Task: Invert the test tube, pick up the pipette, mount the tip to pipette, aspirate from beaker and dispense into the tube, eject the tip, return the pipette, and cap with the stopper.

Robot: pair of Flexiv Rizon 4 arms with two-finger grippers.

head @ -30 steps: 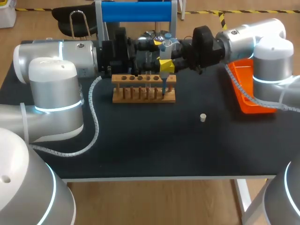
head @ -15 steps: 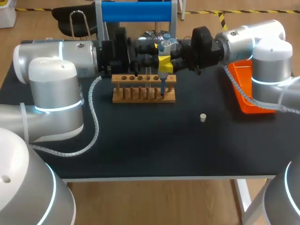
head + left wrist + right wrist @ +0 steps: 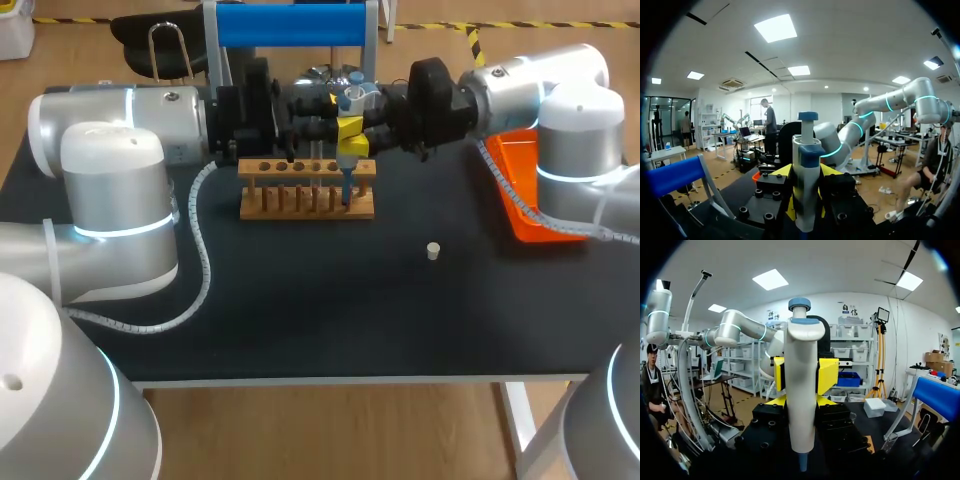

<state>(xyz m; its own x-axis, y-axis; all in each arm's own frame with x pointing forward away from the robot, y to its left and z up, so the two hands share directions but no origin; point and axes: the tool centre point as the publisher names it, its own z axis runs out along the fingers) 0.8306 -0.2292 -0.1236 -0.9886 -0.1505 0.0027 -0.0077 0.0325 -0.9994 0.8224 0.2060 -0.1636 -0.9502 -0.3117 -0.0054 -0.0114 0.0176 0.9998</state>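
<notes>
1. Right there, the pipette (image 3: 801, 390): smooth pale plastic with a soft sheen; its blue cap looks duller;
2. Rack (image 3: 306, 190): bare wood, matt;
3. Table (image 3: 330, 310): black top, matt;
4. Tray (image 3: 520, 180): orange plastic, glossy;
5. Stopper (image 3: 433, 250): pale, matt.

Both arms are gleaming silver-grey, fat rounded cylinders, each joint glowing with a thin cyan ring. A white spiral-wrapped cable (image 3: 203, 262) is snaking off the left arm (image 3: 110, 195), another hugging the right arm (image 3: 575, 120). Round socket screws (image 3: 755, 422) are dotting black wrist blocks, and yellow fingertips (image 3: 351, 131) are flashing.
</notes>
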